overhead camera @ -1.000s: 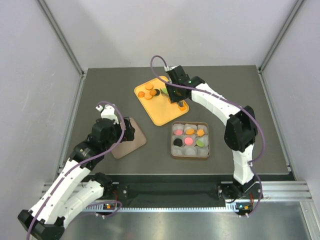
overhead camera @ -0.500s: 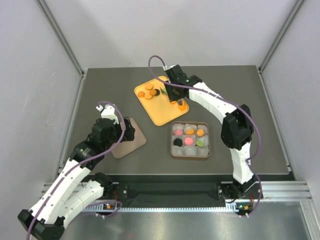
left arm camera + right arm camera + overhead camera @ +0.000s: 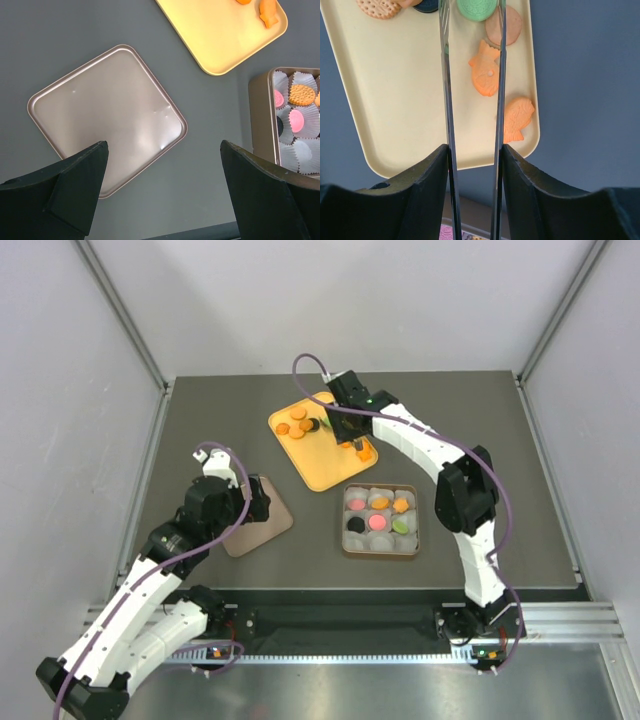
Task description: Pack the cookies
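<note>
Several cookies lie on the yellow tray (image 3: 320, 468): orange rounds (image 3: 297, 422), a black one (image 3: 312, 425) and orange fish shapes (image 3: 365, 451). My right gripper (image 3: 341, 428) hovers over the tray. In the right wrist view its long thin fingers (image 3: 446, 75) stand apart on either side of a green cookie (image 3: 476, 9), open (image 3: 472, 6). Two fish cookies (image 3: 485, 75) and a brownish round one (image 3: 512, 27) lie beside them. The square tin (image 3: 381, 553) holds pink, orange, green and black cookies in white cups. My left gripper (image 3: 163, 146) is open and empty.
The tin's lid (image 3: 258, 522) lies flat on the dark table at the left, under my left gripper; it also shows in the left wrist view (image 3: 105, 120). The tin (image 3: 260, 120) is just near of the tray (image 3: 215, 35). Grey walls enclose the table.
My right gripper has moved a little toward the far left across the tray, over the green cookie. The left arm has not moved.
</note>
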`<action>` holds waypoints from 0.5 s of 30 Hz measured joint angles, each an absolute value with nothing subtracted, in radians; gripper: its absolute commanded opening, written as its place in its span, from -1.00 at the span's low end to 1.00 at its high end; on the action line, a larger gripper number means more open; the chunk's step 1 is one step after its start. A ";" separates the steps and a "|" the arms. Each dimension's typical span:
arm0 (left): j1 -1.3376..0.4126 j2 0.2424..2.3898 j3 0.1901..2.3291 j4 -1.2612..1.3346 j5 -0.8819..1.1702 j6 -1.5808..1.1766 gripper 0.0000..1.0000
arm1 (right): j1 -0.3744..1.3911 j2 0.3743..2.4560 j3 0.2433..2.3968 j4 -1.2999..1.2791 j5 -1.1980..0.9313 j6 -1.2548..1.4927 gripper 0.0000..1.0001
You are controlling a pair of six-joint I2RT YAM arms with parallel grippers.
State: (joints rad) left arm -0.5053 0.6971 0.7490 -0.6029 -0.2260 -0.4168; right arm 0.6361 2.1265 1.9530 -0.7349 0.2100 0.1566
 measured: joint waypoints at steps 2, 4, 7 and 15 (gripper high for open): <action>-0.505 0.698 0.749 -0.603 -0.226 -0.417 0.97 | 0.636 2.134 1.966 -0.738 0.211 0.156 -0.10; -0.505 0.698 0.749 -0.603 -0.226 -0.417 0.97 | 0.636 2.137 1.973 -0.738 0.211 0.156 -0.10; -0.505 0.698 0.749 -0.603 -0.226 -0.417 0.97 | 0.635 2.138 1.975 -0.741 0.211 0.156 -0.11; -0.505 0.698 0.749 -0.603 -0.226 -0.417 0.97 | 0.626 2.143 1.980 -0.744 0.201 0.157 -0.15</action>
